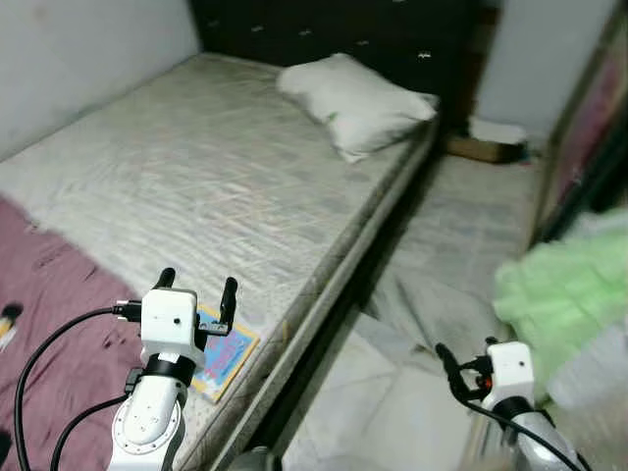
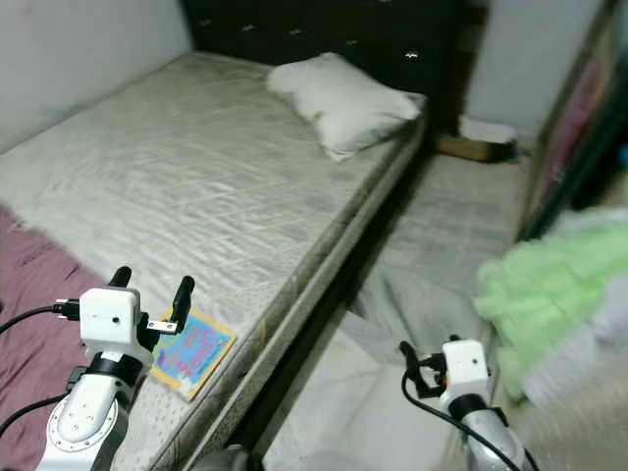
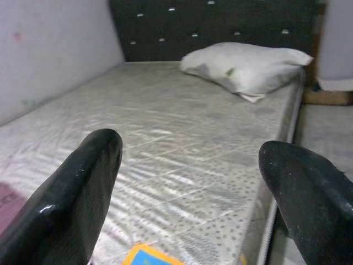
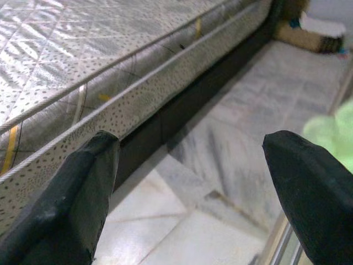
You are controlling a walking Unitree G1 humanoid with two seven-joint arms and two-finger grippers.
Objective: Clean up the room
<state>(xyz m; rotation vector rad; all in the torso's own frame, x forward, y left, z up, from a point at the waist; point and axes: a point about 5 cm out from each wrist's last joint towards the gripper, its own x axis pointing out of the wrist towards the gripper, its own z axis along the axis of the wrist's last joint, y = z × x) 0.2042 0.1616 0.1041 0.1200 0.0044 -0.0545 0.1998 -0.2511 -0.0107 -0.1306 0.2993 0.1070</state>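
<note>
A colourful book (image 1: pixel 226 355) lies flat on the bare mattress (image 1: pixel 196 167) close to its near edge. My left gripper (image 1: pixel 196 287) hovers well above and short of the book, open, with nothing between its fingers. In the left wrist view the book's corner (image 3: pixel 150 256) peeks out below the two fingertips (image 3: pixel 94 165). A white pillow (image 1: pixel 358 103) rests at the head of the bed. My right gripper (image 4: pixel 193 176) is high over the tiled floor (image 1: pixel 461 255) beside the bed, open and empty.
A maroon blanket (image 1: pixel 49 324) covers the bed's near left corner, with a small yellow-and-black object (image 1: pixel 8 320) on it. A green cloth pile (image 1: pixel 569 294) sits at the right. A cardboard box (image 1: pixel 486 148) stands by the dark headboard (image 1: pixel 334 29).
</note>
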